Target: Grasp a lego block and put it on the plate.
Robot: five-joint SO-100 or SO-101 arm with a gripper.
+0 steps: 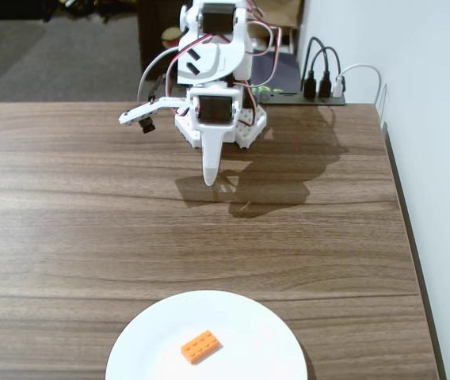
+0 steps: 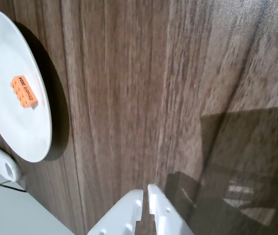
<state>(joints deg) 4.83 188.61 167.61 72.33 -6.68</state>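
You can see the lego block [image 1: 201, 346] lying on the plate [image 1: 245, 317] at the near edge of the desk [image 1: 66, 222], while your hand [image 2: 145, 191] is clenched and empty, folded back near the arm's base, well apart from it

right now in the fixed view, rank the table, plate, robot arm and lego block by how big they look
1. table
2. plate, cut off at the bottom edge, and the robot arm: too alike to rank
3. lego block
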